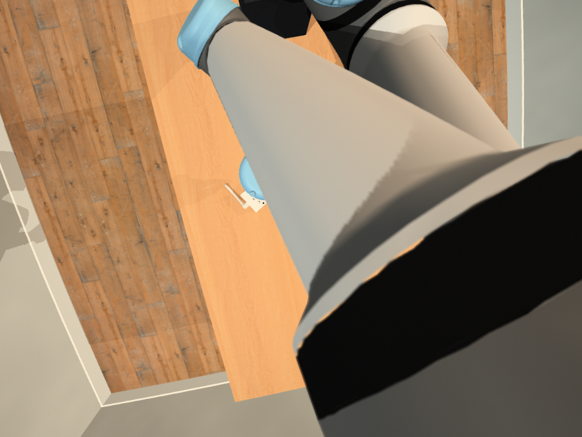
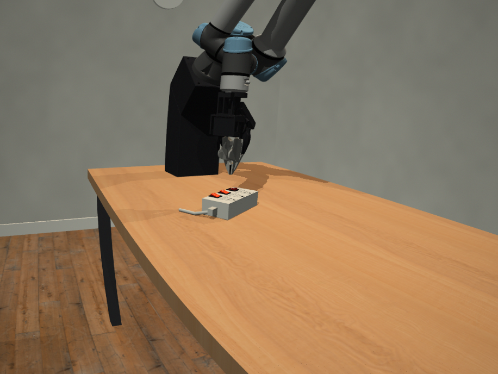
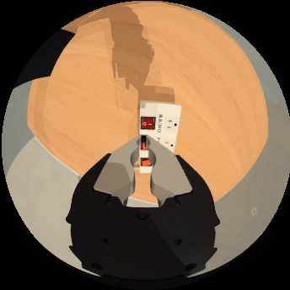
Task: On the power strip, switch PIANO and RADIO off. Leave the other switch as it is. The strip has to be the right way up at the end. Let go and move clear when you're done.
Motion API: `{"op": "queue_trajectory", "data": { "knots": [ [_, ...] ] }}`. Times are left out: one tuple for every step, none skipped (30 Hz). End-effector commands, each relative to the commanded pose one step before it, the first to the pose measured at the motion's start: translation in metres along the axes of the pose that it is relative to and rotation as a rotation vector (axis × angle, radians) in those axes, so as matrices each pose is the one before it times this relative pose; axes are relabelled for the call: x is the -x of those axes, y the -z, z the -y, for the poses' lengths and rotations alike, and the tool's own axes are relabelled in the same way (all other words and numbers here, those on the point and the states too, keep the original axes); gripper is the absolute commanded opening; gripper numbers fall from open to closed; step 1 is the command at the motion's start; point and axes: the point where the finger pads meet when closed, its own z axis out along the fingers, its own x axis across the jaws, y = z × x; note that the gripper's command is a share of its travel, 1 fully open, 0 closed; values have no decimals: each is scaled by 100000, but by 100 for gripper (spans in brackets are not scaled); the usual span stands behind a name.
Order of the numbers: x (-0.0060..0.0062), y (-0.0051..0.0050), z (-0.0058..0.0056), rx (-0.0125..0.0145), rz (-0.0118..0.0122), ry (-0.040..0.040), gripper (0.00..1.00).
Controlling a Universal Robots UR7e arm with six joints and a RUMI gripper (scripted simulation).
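The white power strip [image 1: 255, 205] [image 2: 243, 204] [image 3: 162, 109] lies right way up on the table, switches on top. The RADIO switch [image 2: 232, 189] [image 3: 147, 123], at the end nearest the robot base, is dark red and unlit. The middle switch [image 2: 224, 192] is lit orange-red; its label starts with P and the rest is hidden by a finger. The switch nearest the cable [image 2: 215, 195] [image 3: 146, 163] is lit too; its label is hidden. My gripper [image 2: 230, 173] [image 3: 143, 136] is shut and empty, pointing down above the strip without touching it. The arm hides it in the top view.
A short white cable [image 1: 234, 193] [image 2: 193, 212] sticks out from the strip's end. The black robot base [image 2: 189, 141] stands on the wooden table [image 1: 253, 329] [image 2: 322, 273] behind the strip. The arm covers much of the top view.
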Motion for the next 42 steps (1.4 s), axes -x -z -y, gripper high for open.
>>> {"op": "queue_trajectory", "data": {
  "knots": [
    [-62, 1079, -3827, 1060, -140, 434, 0],
    [-7, 187, -471, 15, -11, -3, 0],
    [0, 0, 0, 0, 0, 0, 0],
    [0, 0, 0, 0, 0, 0, 0],
    [-5, 92, -220, 8, -6, -2, 0],
    [-1, 16, -38, 1, -1, 0, 0],
    [0, 0, 0, 0, 0, 0, 0],
    [0, 0, 0, 0, 0, 0, 0],
    [0, 0, 0, 0, 0, 0, 0],
    [0, 0, 0, 0, 0, 0, 0],
    [0, 0, 0, 0, 0, 0, 0],
    [-1, -5, 11, -21, 10, 13, 0],
    [11, -23, 33, -88, 18, -23, 0],
    [6, -12, 17, -45, 12, -11, 0],
    [12, -7, 40, -60, 17, -37, 0],
    [13, -3, 43, -55, 17, -41, 0],
    [8, -2, 27, -34, 10, -33, 0],
    [4, -1, 13, -17, 5, -31, 0],
    [0, 0, 2, -2, 1, -15, 0],
    [0, 0, 0, 0, 0, 0, 0],
    [0, 0, 0, 0, 0, 0, 0],
    [-3, 2, -6, 22, -5, -5, 0],
    [-1, 1, -3, 10, -2, 5, 0],
    [-1, 1, -2, 7, -2, 4, 0],
    [-1, 0, -1, 5, -1, 3, 0],
    [0, 0, -1, 3, -1, 2, 0],
    [0, 0, 0, 2, 0, 1, 0],
    [0, 0, 0, 1, 0, 1, 0],
    [0, 0, 0, 0, 0, 0, 0],
    [0, 0, 0, 0, 0, 0, 0],
    [0, 0, 0, 0, 0, 0, 0],
    [0, 0, 0, 0, 0, 0, 0],
    [0, 0, 0, 0, 0, 0, 0],
    [0, 0, 0, 0, 0, 0, 0],
    [0, 0, 0, 0, 0, 0, 0],
    [0, 0, 0, 0, 0, 0, 0],
    [0, 0, 0, 0, 0, 0, 0],
    [0, 0, 0, 0, 0, 0, 0],
    [0, 0, 0, 0, 0, 0, 0],
    [0, 0, 0, 0, 0, 0, 0],
    [0, 0, 0, 0, 0, 0, 0],
    [0, -2, 0, -2, 0, 0, 0]
  ]
}}
